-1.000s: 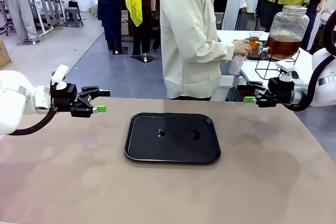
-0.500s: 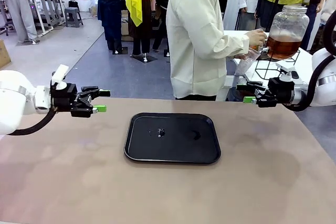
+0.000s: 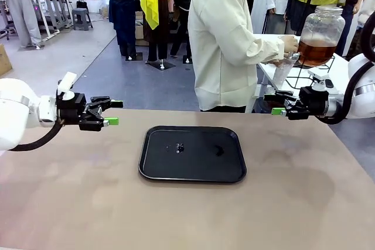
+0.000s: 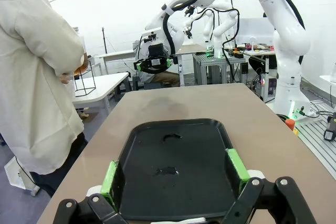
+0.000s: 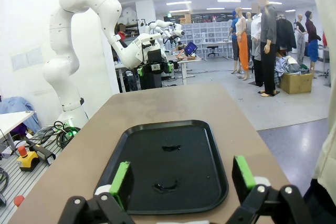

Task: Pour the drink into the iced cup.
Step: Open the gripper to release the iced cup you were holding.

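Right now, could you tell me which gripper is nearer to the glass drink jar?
The right. The right gripper hovers open at the table's far right edge, just below and in front of the jar. The left gripper hovers open over the table's left side, across the tray.

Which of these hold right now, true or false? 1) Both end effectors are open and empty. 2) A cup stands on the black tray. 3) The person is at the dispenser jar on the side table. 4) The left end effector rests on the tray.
1) True: the left end effector and right end effector are open, holding nothing.
2) False: the black tray carries no cup, just small wet marks.
3) True: the person's hand is beside the dispenser jar of amber drink.
4) False: it hovers off to the tray's left.
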### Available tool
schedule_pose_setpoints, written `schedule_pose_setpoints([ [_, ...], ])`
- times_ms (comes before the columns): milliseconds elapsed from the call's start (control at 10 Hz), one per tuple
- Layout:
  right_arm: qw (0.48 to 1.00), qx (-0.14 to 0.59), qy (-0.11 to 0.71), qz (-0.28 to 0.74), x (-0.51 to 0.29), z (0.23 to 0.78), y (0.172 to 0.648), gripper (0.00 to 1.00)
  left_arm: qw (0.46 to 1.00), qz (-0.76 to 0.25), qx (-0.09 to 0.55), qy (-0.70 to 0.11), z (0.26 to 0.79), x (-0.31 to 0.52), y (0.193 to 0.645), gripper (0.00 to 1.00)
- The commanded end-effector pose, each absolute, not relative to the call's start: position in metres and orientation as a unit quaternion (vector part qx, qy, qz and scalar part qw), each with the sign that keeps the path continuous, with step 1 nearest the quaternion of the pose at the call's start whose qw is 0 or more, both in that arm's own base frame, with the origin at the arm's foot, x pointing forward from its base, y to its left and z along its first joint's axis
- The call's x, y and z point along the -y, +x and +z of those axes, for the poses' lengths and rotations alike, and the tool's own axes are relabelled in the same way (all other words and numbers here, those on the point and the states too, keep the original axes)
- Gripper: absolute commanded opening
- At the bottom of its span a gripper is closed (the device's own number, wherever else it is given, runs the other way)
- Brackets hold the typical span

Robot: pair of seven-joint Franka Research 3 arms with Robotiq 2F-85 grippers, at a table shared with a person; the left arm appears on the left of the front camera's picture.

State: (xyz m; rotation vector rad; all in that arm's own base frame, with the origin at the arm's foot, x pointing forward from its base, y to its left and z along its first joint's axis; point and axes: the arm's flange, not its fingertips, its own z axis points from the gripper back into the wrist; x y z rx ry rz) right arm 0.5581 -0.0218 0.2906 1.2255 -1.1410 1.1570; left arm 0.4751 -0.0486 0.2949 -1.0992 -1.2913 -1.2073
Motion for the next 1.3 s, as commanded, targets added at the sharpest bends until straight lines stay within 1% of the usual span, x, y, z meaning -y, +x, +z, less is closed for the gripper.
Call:
schedule_pose_setpoints([
  [0, 0.526, 0.476, 0.513, 0.484, 0.021, 0.2929, 0.5582, 1.0, 0.507, -0.502, 0.535, -0.453, 0.2971, 0.0492, 0.4767, 1.0],
  [1200, 0.526, 0.476, 0.513, 0.484, 0.021, 0.2929, 0.5582, 1.0, 0.507, -0.502, 0.535, -0.453, 0.2971, 0.0492, 0.4767, 1.0],
])
